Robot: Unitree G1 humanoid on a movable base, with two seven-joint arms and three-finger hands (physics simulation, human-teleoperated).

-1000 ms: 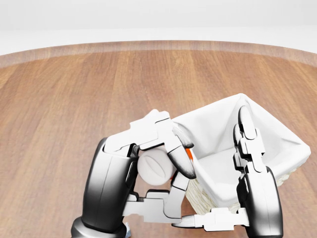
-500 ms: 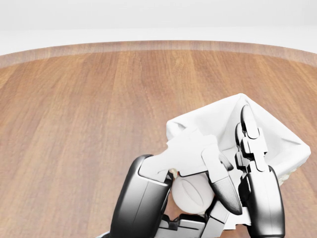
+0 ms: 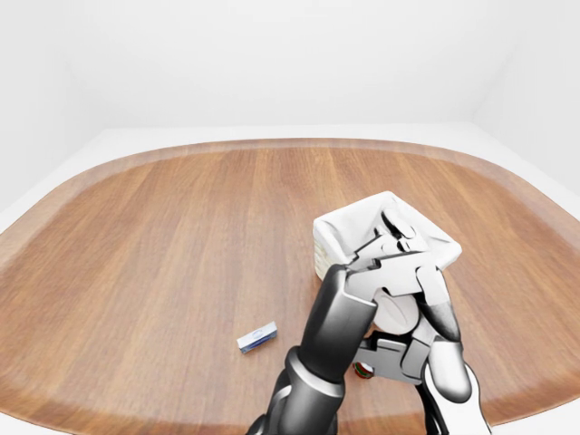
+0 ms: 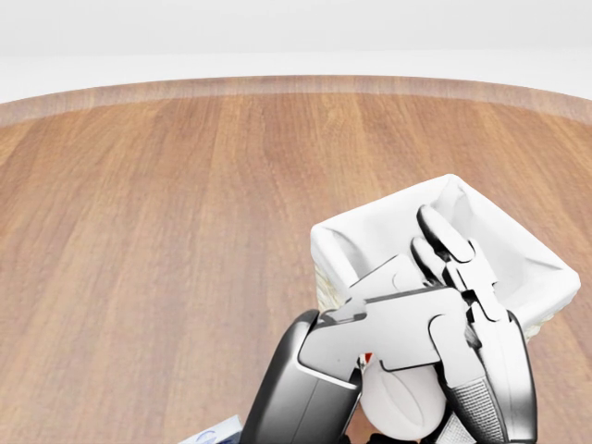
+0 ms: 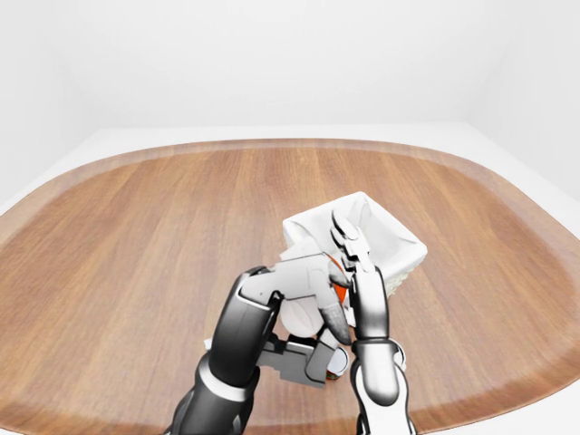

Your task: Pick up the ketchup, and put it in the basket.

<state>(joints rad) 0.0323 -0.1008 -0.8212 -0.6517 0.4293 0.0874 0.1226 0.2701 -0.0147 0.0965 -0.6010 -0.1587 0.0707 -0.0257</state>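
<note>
The ketchup [image 5: 339, 292] is a red bottle with a white round end [image 4: 398, 407]. My left hand [image 4: 416, 370] is shut round it and holds it low in the head view, against the near left wall of the basket. The bottle is mostly hidden by the fingers. The basket [image 4: 546, 268] is woven with a white cloth lining and stands right of centre on the wooden table [image 4: 185, 231]. My right hand [image 4: 449, 245] is open, with its fingers stretched out over the basket's inside, just behind the left hand.
A small blue and white box [image 3: 257, 337] lies on the table left of my left arm. A small round red and green object [image 3: 365, 369] lies under the hands. The table's rounded edge [image 3: 272, 143] runs across the top.
My left hand has carried the ketchup to the right, from beside the basket to in front of its near wall. My right hand has shifted slightly left. The basket has not moved.
</note>
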